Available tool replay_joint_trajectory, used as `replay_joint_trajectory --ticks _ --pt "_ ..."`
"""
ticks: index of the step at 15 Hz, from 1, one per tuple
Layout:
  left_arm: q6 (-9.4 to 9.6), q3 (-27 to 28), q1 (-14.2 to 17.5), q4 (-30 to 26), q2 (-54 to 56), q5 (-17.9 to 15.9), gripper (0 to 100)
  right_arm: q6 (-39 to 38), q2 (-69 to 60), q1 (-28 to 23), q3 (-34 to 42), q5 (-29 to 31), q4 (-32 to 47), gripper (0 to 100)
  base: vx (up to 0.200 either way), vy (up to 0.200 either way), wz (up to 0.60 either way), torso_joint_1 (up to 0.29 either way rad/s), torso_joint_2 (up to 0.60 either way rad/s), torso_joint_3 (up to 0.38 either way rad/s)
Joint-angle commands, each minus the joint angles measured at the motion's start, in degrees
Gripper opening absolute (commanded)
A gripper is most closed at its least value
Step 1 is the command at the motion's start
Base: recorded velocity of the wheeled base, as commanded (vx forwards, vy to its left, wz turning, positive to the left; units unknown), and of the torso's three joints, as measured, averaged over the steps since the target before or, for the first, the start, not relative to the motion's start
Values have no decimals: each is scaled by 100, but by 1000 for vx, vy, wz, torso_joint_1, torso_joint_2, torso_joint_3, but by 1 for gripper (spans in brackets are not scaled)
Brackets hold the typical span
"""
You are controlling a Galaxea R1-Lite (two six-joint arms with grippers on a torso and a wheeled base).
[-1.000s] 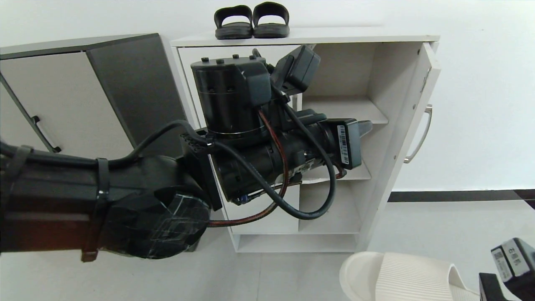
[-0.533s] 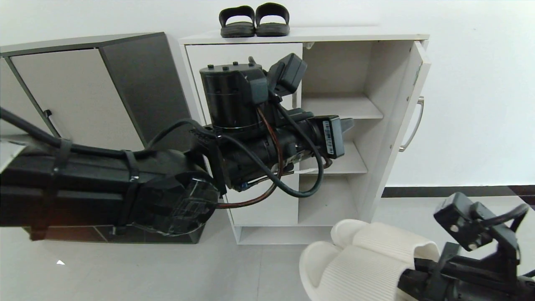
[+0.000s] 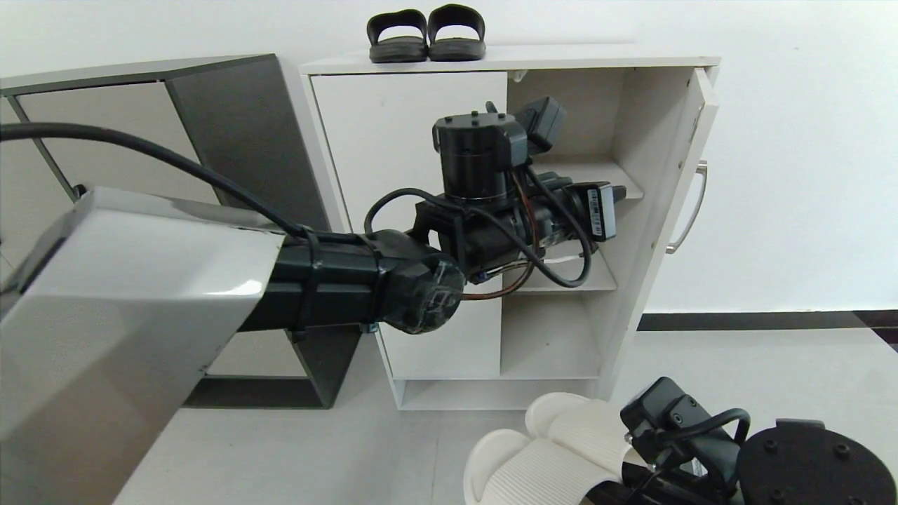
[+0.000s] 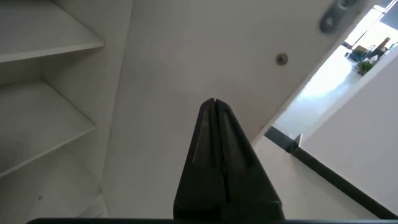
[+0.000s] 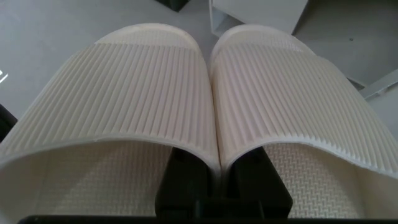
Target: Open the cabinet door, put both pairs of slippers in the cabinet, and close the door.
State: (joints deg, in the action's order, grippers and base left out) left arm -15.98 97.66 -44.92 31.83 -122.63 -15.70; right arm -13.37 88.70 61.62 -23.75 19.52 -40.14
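Note:
The white cabinet (image 3: pixel 407 140) has its right door (image 3: pixel 684 175) swung open, which bares several shelves (image 3: pixel 561 280). A pair of black slippers (image 3: pixel 426 35) rests on its top. My left gripper (image 3: pixel 620 191) is inside the open compartment at middle-shelf height, its fingers (image 4: pixel 214 109) shut on nothing and close to the inner face of the open door. A pair of white ribbed slippers (image 3: pixel 547 449) hangs low in front of the cabinet. My right gripper (image 5: pixel 214 180) is shut on the white slippers (image 5: pixel 211 112), pinching their inner straps together from behind.
A dark grey cabinet (image 3: pixel 231 140) with a pale door stands to the left of the white one. The open door's metal handle (image 3: pixel 691 210) juts to the right. Pale floor (image 3: pixel 316 449) lies in front, and a white wall with a dark skirting (image 3: pixel 758 321) behind.
The camera shifted at first. My left arm has stretched farther right into the open compartment. The right arm has carried the white slippers left and lower in the view.

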Motion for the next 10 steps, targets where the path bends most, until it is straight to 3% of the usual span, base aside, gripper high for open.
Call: replay_joint_trajectory --ticks 1,3,4,7,10 --pt "-10 763 -113 -318 -605 -82 0 1 104 25 10 -1 -2 0 0 0 0 0 0 0" --pt "-1 1212 -219 -617 -798 -91 0 10 104 25 46 -1 -2 0 0 0 0 0 0 0" --pt "-1 1693 -333 -933 -1018 -91 0 10 148 25 54 8 -2 0 0 0 0 0 0 0" --pt "-1 1693 -500 -1126 -1079 -276 0 10 165 25 72 8 -2 0 0 0 0 0 0 0" --pt "25 1693 -887 -1065 -649 -276 0 10 209 25 98 8 -20 0 0 0 0 0 0 0"
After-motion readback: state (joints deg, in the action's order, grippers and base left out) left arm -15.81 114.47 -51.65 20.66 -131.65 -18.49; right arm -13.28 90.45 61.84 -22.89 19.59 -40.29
